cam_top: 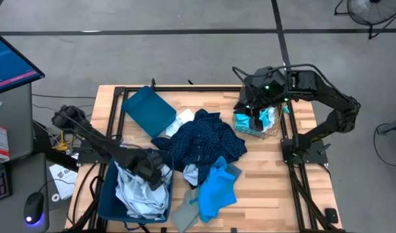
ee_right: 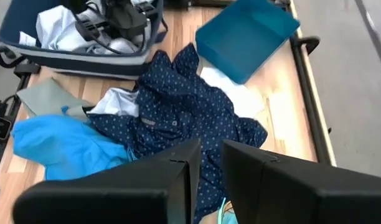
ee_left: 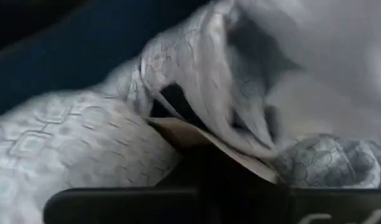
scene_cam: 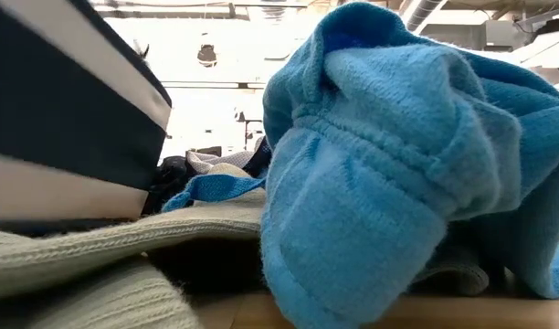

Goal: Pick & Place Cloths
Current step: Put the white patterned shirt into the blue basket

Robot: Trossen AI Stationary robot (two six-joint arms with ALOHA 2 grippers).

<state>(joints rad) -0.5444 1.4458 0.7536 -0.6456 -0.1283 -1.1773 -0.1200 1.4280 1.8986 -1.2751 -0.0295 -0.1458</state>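
**Mia:** Start on the left. What is that arm doing?

**Ben:** The left gripper (cam_top: 151, 169) is down in the dark-blue bin (cam_top: 107, 197), right on the pale grey-blue cloth (cam_top: 138, 191). Its own camera shows that cloth (ee_left: 72, 143) pressed up close. The fingers are together.

**Mia:** So what should it do?

**Ben:** I think it is putting that cloth in the bin. It should let go all the way, then lift straight up so no cloth hangs on a finger and comes back out.

**Mia:** What is in the middle?

**Ben:** A pile on the wooden table (cam_top: 263, 188). The navy dotted cloth (cam_top: 204, 144) is on top and spread wide. The bright blue cloth (cam_top: 214, 188) lies just beside it, near the front edge, and the small grey-green cloth (cam_top: 184, 212) is next to that. A teal bin (cam_top: 148, 110) sits tipped at the back.

**Mia:** And the right side?

**Ben:** The right gripper (cam_top: 256, 110) hangs over the wire basket (cam_top: 270, 133), where the turquoise-and-white cloth (cam_top: 266, 118) sits. From its wrist camera the two fingers (ee_right: 178, 180) look almost together with a thin gap, and they hold nothing I can see.

**Mia:** What could go wrong?

**Ben:** The navy cloth (ee_right: 178, 118) lies over other cloths — a grab at a loose fold on top may pull up just one.
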